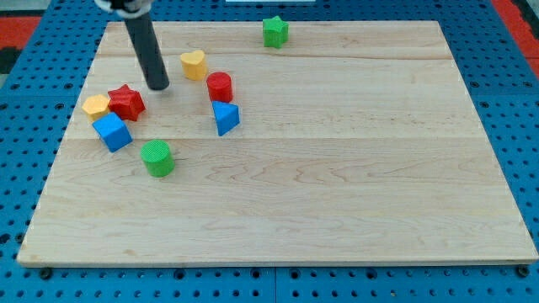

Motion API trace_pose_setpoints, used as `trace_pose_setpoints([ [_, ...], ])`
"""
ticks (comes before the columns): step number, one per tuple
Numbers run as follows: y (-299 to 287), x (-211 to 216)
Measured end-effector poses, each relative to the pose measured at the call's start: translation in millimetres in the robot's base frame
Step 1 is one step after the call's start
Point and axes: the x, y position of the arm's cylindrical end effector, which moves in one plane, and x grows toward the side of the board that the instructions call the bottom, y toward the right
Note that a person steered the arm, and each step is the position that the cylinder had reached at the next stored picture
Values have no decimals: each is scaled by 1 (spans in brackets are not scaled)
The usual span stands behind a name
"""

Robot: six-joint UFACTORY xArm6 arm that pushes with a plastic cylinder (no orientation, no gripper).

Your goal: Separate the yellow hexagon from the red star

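I have a single camera view, set above the near edge of a wooden board (337, 168) and angled down and forward across it. The board narrows toward the far side, so its far edge sits at the view's top and its near edge at the view's bottom. The camera is far enough back to take in almost the whole board, with a blue perforated table (17, 168) showing on the left, right and near sides. The rod enters from the far left corner, cut off by the view's top, and my tip (157, 87) is visible. No second view overlaps this one.
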Motion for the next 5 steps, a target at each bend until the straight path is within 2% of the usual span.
trace_pose_setpoints([
  [2, 59, -18],
  [3, 36, -23],
  [4, -23, -32],
  [5, -57, -31],
])
